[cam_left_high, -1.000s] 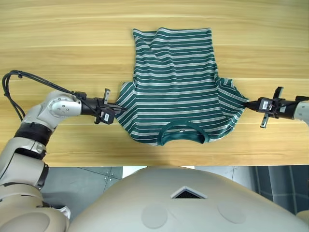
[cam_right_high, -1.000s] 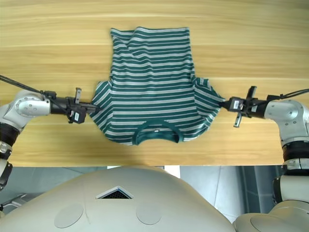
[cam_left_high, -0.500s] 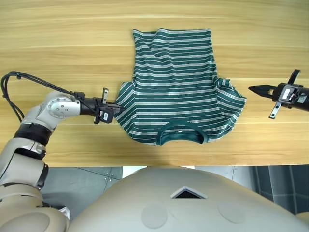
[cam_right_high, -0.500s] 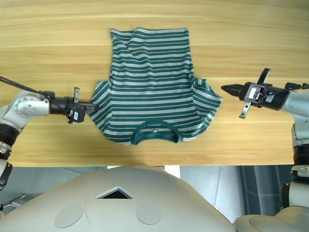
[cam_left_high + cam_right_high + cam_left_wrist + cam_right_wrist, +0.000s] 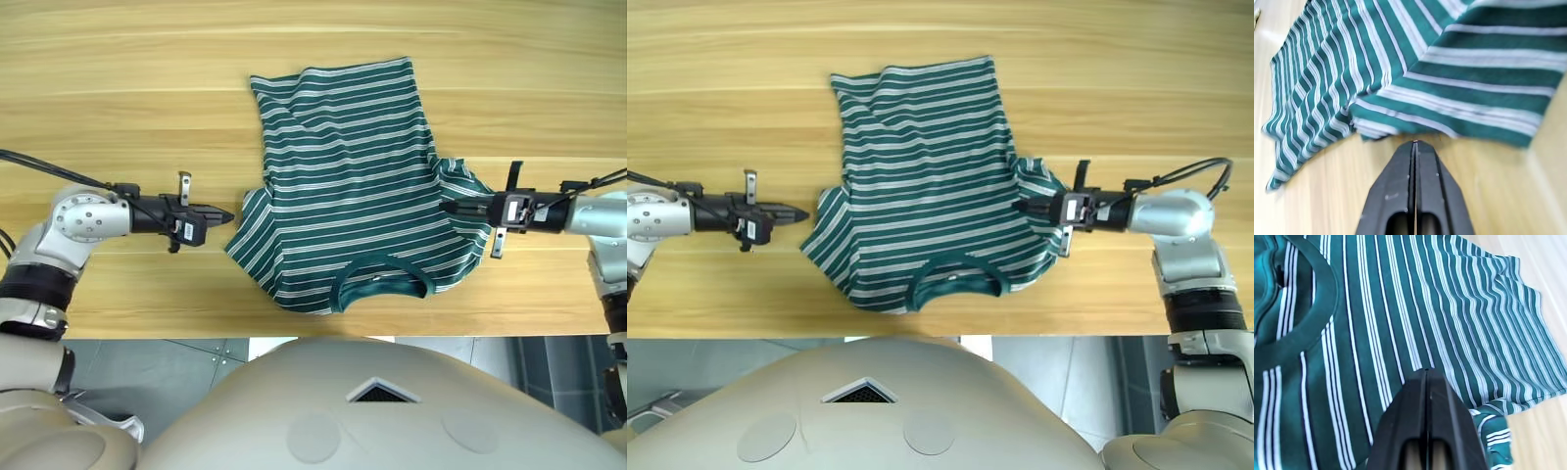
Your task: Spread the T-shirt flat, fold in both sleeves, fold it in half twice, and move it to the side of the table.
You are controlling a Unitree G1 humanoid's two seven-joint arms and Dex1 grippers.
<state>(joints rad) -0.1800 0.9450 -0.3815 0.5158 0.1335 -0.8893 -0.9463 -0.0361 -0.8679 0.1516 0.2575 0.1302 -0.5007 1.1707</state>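
we see a light wooden table (image 5: 118,78) with long plank grain, its near edge running across in front of us. on it lies one thing, a dark green t-shirt (image 5: 343,166) with white stripes, about midway across. its collar (image 5: 382,284) is toward the near edge and its hem (image 5: 328,73) toward the far side, the body tilted a little. the left sleeve (image 5: 245,227) lies flat, while the right sleeve (image 5: 468,188) is bunched up.
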